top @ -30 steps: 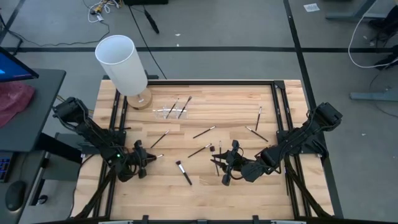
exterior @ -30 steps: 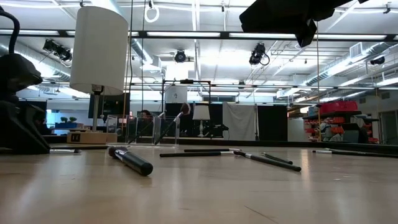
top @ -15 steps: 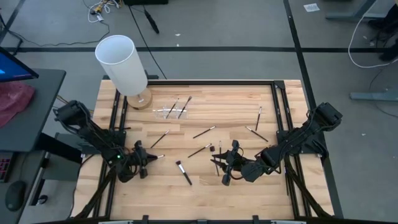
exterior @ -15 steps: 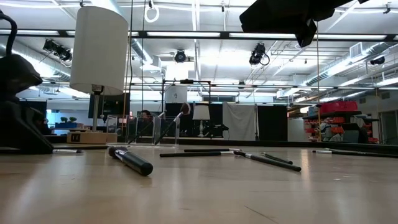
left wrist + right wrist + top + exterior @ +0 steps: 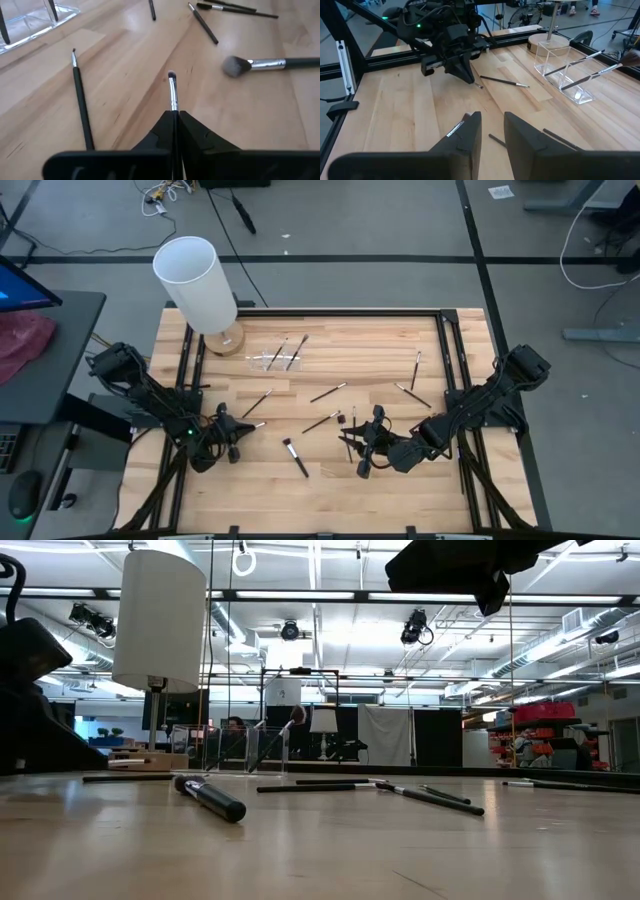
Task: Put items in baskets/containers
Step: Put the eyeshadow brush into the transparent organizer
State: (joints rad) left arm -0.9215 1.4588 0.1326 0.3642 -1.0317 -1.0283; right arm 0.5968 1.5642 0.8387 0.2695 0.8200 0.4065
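Grey floor (image 5: 380, 240) spreads all around the wooden table (image 5: 330, 350), crossed by dark seams, with loose cables (image 5: 165, 194) lying at the far left. On the left stands a dark desk (image 5: 55, 330) with a pink cloth (image 5: 20, 345) on it. Looking level across the room, long ceiling lights (image 5: 300, 596) glow overhead, black curtains (image 5: 435, 750) hang at the far wall, and red shelving (image 5: 540, 712) sits on the right.
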